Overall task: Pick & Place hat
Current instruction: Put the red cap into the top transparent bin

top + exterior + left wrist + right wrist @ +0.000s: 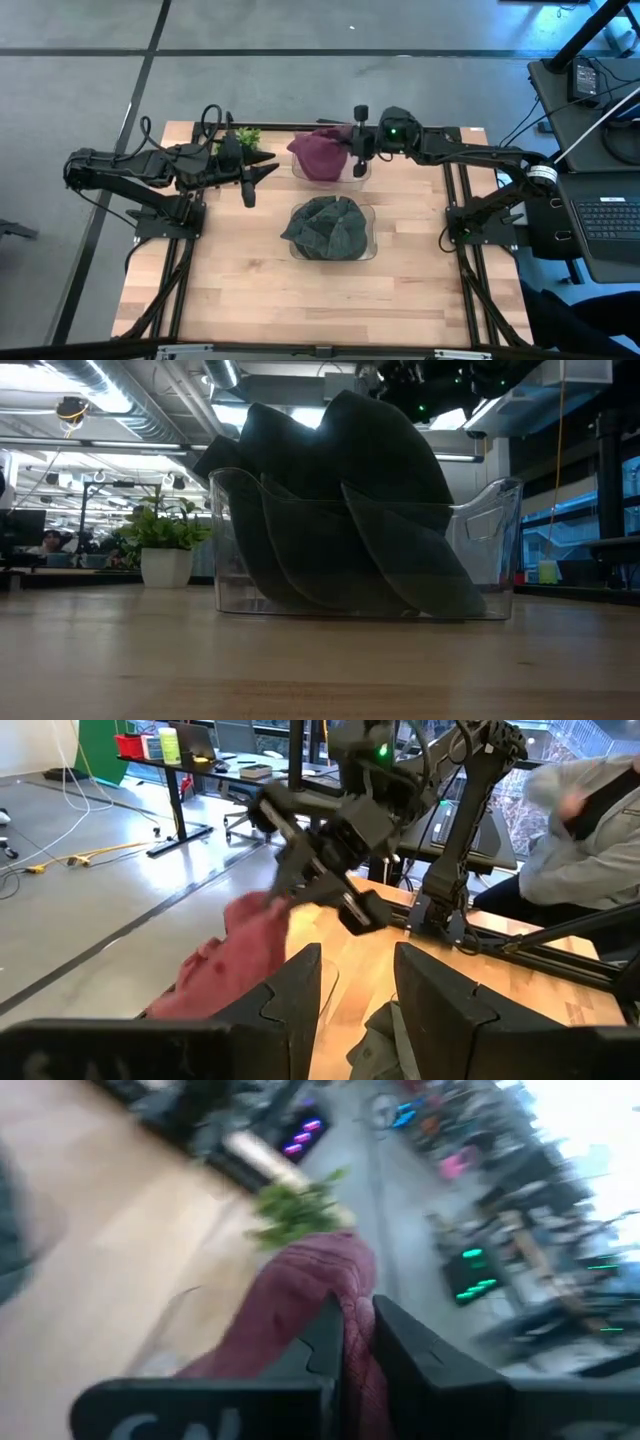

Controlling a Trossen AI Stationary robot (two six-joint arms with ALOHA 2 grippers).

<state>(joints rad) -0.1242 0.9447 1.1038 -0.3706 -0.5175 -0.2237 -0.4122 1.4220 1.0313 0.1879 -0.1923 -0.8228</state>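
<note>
A maroon hat [316, 155] hangs at the table's far edge over a clear bin [362, 172]. My right gripper [350, 148] is shut on it. In the left wrist view the maroon hat [235, 955] droops below that gripper [318, 885]. A dark grey-green hat [328, 228] lies crumpled in a second clear bin [368, 215] at the table's middle, and in the low view it [345, 500] rises above the bin's walls. My left gripper [268, 172] is open, holds nothing, and hovers left of the maroon hat. My right gripper pinches a bunched fold of the maroon hat's cloth [356, 1315] between its two fingers [318, 1342], coming roughly level from the table's right. The hat hangs slack below and left of the fingers. My left fingers hide its lower end, so whether it rests in the bin cannot be told.
A small potted plant [246, 137] stands at the far edge behind my left gripper, and shows in the low view [165, 540]. Bare wooden table [250, 290] spreads along the near side. Desks, a laptop [610, 215] and a person's sleeve [580, 840] are beyond the right edge.
</note>
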